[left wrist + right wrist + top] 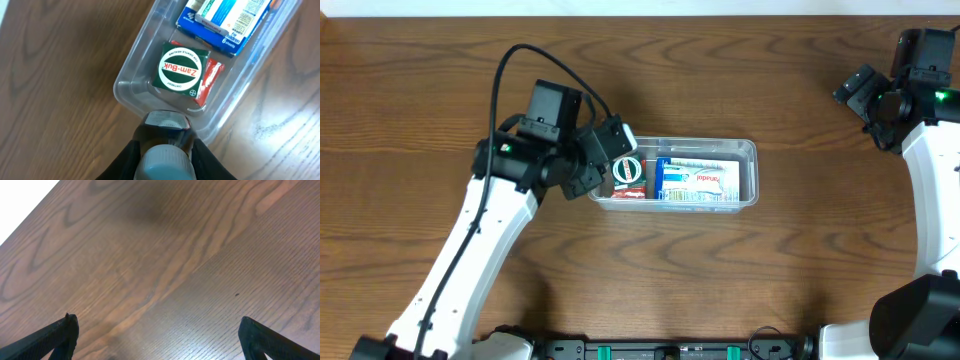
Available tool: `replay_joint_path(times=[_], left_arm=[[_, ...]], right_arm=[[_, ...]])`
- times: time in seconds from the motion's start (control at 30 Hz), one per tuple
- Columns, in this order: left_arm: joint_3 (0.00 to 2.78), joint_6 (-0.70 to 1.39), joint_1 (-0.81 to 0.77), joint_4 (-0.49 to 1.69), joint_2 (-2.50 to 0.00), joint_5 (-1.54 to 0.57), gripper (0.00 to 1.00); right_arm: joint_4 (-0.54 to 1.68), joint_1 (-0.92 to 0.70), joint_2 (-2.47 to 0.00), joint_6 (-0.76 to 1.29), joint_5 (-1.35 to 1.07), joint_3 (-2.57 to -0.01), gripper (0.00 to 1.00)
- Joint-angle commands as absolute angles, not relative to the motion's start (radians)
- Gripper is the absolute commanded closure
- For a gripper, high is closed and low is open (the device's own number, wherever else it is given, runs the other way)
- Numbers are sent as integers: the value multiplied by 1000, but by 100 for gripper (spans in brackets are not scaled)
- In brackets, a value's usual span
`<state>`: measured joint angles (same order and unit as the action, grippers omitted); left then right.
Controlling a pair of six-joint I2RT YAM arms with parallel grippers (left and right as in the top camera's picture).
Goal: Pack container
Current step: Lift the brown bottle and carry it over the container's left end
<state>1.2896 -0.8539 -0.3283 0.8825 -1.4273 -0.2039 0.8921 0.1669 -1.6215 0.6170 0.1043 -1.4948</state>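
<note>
The container (750,152), a clear plastic bin, lies at the table's middle; its rounded end shows in the left wrist view. Inside lie a green Zam-Buk box (626,169) (180,70) on a red packet (209,80), and a blue-and-white box (695,178) (225,20). My left gripper (603,160) (165,150) is at the bin's left end, shut on a small brown bottle (165,161) with a pale ribbed cap. My right gripper (865,98) (160,335) stands open at the far right over bare wood, holding nothing.
The brown wooden table (770,280) surrounds the bin. A black cable (510,70) loops above the left arm. The table's far edge (30,210) shows in the right wrist view.
</note>
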Motion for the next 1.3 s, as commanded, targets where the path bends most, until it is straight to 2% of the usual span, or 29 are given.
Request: replay_joint_path(times=[0.0, 0.27, 1.27], left_arm=[[1312, -877, -327, 867, -1462, -198, 94], [1312, -890, -327, 790, -1498, -201, 94], [1267, -890, -327, 787, -1529, -201, 94]], right_arm=[[891, 171, -1622, 609, 107, -1497, 1], [891, 171, -1622, 608, 107, -1497, 1], [891, 171, -1622, 609, 108, -1497, 1]])
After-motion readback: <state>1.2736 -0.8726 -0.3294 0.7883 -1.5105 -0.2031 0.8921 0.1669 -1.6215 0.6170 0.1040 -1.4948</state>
